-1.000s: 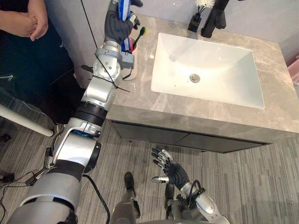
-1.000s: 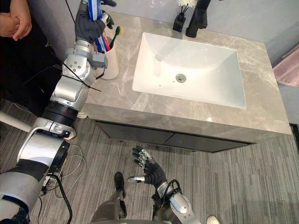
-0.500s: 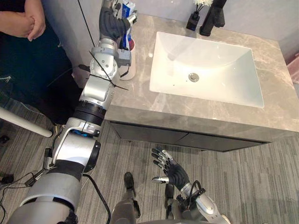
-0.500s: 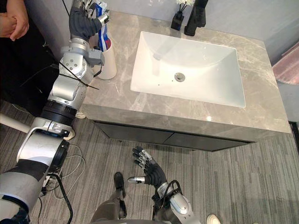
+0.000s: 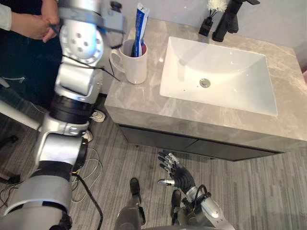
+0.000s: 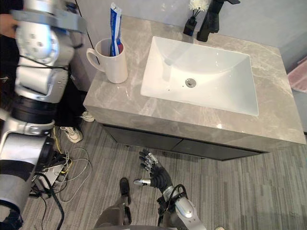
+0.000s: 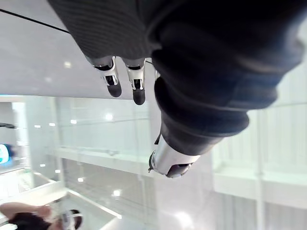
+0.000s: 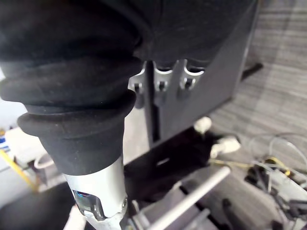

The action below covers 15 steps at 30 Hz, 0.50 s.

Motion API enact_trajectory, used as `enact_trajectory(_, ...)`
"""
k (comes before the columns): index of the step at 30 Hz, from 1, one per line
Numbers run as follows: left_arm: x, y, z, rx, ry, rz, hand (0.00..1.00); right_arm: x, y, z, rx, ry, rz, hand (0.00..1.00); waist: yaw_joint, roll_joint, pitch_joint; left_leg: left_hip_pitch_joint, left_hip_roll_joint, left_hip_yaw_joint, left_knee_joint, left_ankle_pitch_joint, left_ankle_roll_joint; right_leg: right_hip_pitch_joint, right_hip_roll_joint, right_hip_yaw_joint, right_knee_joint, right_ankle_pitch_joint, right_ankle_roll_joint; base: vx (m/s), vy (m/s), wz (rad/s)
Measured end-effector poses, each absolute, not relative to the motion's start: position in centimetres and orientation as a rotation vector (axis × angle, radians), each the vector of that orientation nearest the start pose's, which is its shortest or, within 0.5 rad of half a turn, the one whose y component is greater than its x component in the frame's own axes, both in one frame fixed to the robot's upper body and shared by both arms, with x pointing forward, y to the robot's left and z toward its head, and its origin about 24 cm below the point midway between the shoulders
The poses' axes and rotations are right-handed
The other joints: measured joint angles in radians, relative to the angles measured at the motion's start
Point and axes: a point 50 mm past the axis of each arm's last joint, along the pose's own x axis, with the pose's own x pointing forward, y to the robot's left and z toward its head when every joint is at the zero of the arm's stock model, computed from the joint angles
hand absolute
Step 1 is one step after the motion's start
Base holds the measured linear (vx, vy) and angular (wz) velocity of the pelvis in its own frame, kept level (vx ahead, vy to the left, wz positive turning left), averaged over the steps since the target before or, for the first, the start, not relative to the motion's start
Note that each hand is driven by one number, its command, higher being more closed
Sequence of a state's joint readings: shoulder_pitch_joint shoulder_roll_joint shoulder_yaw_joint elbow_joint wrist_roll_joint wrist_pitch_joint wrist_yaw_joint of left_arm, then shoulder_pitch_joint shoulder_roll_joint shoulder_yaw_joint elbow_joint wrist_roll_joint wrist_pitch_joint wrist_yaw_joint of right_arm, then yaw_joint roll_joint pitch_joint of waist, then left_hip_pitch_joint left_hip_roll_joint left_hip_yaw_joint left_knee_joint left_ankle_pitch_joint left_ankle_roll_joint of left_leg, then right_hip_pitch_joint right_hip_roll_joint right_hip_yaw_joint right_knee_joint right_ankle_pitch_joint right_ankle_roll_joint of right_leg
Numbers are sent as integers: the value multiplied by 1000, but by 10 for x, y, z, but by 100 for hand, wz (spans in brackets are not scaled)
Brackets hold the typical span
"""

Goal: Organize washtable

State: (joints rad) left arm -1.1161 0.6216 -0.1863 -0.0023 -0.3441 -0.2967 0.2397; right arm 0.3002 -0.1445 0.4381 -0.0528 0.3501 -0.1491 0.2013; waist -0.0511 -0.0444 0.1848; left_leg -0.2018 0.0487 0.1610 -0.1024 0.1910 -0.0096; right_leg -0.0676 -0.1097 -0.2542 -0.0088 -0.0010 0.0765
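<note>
Toothpaste (image 5: 140, 25) stands in white mug (image 5: 135, 70)

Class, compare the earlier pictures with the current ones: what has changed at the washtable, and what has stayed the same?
The left hand lowered the toothpaste tube into the white mug, let go and drew away, open and empty. The tube now stands in the mug on its own. The right hand stays open, low over the floor. The mug and sink kept their places on the counter; only the camera shifted.
</note>
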Motion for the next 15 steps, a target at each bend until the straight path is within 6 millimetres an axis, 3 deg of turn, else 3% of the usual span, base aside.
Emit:
enact_trajectory(3,258,161,370,179,-1347,-161,100,170,-85,1,309,147,484,0,13,32,-19,6,1,-2,0,0,0,3,-1,-12,4,-10,-7,-18,16,11)
enact_trajectory(5,255,185,333,198,-1238,-136,100,170,-88,1,309,143,482,0,18,56,-36,7,2,-11,0,-1,-1,9,0,-22,3,-13,-9,-6,5,12)
enact_trajectory(7,253,198,309,215,-1159,-116,100,171,-90,1,309,143,471,0,26,60,-44,7,4,-18,0,-3,-5,10,0,-23,-1,-13,-9,0,0,0)
enact_trajectory(9,250,211,271,209,-1016,-103,100,168,-96,-2,315,155,432,0,39,60,-61,5,5,-23,-1,-4,-6,15,2,-29,-10,-13,-9,-4,5,6)
enact_trajectory(15,244,217,190,66,-704,-43,100,164,-103,-13,291,195,382,0,54,52,-87,-4,1,-38,0,-3,-5,20,-2,-51,-12,-13,-9,16,17,12)
